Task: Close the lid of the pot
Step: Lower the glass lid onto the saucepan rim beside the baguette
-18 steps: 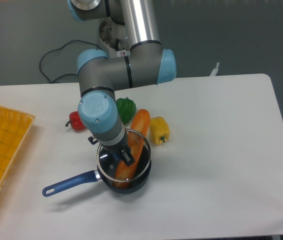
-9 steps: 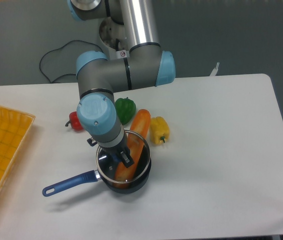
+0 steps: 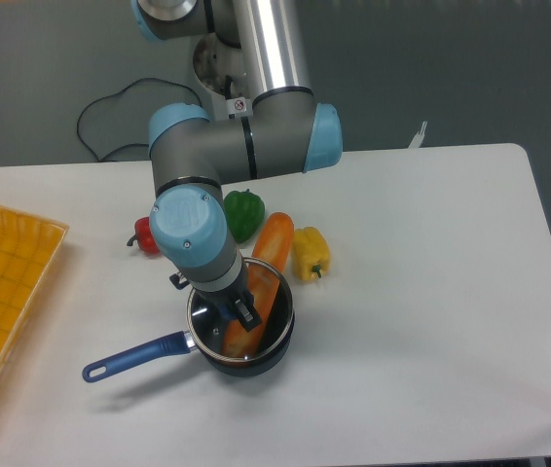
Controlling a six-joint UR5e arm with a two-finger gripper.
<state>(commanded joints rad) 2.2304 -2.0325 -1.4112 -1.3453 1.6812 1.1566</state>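
Our hand point(image 3: 238, 311), grip unclear, sits over the lid point(image 3: 241, 317); we should seat it level on the pot point(image 3: 256, 358).

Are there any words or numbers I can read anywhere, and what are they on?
No readable words or numbers.
Small round sticker with a red mark, on the robot arm: too small to read.
Nothing printed on the pot, the lid or the vegetables.
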